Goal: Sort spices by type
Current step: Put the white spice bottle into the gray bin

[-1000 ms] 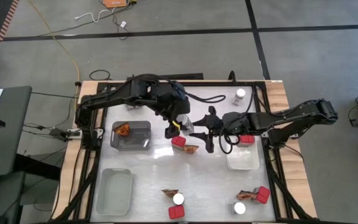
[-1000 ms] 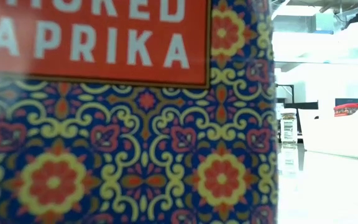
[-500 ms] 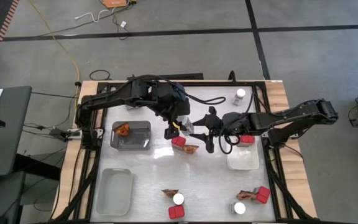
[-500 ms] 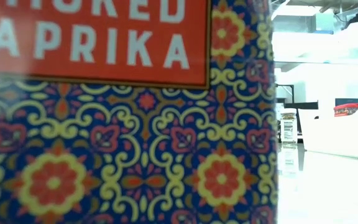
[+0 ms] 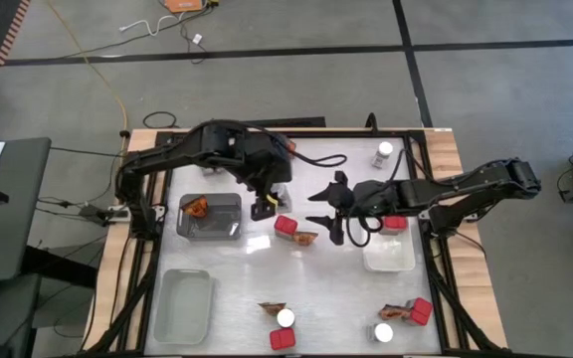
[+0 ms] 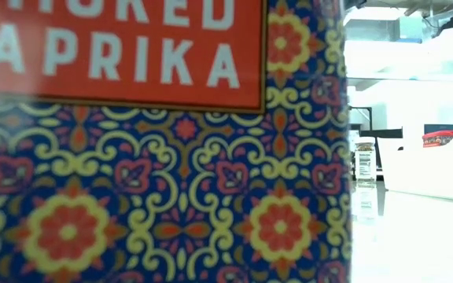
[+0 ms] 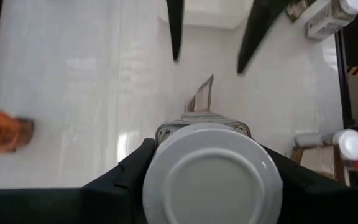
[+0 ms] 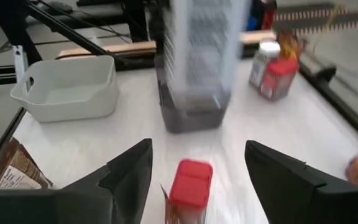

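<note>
My left gripper [image 5: 263, 207] hangs above the table just right of the grey tray [image 5: 229, 204], shut on a small round jar with a white lid [image 7: 211, 174]. The right wrist view shows that jar [image 8: 194, 68] as a blur, clear and pale. My right gripper [image 5: 318, 208] stands open at mid-table. Its fingers are apart above a red box [image 8: 190, 177] and an orange-brown packet [image 5: 306, 237], touching neither. One packet [image 5: 196, 207] lies in the grey tray. A red box [image 5: 394, 223] sits in the white tray [image 5: 389, 261]. My left gripper pinches the jar between its two fingers [image 7: 126, 177] at the sides of its lid end [image 7: 160, 155]. The fingers slant down from above and run along the jar. The lid faces back toward the wrist and the base points away. The jar is lifted clear of the table.
A clear tray [image 5: 182, 303] sits at the near left. A jar [image 5: 384, 154] stands at the far right. Near the front edge lie a packet [image 5: 272, 307], jar [image 5: 286, 318] and red box [image 5: 283, 339]; another such group [image 5: 406, 316] is at the near right. A paprika box [image 6: 156, 141] blocks the low view.
The jar was between both grippers at mid-table. My right gripper has opened and let it go. My left gripper has carried the jar toward the table's left edge, nearer the grey tray, and tipped a little.
</note>
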Controlling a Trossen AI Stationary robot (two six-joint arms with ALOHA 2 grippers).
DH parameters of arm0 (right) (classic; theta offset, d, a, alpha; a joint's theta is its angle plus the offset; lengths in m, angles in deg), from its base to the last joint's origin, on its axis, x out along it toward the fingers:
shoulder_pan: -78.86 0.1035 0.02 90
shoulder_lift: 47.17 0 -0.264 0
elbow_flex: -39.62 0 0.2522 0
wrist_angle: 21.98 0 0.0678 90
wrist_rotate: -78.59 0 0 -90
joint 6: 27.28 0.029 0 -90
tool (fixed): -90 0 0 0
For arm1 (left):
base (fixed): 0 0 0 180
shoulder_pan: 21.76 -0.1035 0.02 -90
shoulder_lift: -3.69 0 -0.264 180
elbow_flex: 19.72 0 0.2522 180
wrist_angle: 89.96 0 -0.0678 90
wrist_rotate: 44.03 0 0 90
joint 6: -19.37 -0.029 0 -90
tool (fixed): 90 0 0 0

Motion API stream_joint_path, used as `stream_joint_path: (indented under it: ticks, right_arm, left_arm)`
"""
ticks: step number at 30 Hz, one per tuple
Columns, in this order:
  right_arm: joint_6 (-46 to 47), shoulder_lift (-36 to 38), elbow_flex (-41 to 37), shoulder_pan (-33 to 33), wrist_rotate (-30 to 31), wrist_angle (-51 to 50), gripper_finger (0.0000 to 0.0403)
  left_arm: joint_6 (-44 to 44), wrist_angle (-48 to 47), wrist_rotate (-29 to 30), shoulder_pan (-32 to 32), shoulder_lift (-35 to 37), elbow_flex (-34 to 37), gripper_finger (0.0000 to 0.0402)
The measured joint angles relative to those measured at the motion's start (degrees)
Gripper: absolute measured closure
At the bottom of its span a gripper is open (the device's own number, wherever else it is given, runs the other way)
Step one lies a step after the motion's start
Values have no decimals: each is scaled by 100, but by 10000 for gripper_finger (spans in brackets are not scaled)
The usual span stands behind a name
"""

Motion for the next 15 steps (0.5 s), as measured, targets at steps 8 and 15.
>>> stream_joint_path:
  ticks: [8, 15]
  right_arm:
    - [1211, 0, 0, 32, 1, -1237, 92]
    - [2160, 0, -2, 202, 2, -1370, 92]
  left_arm:
    - [906, -1095, 890, 424, 260, 0, 199]
    - [1685, -1114, 1085, 1225, 1139, 808, 201]
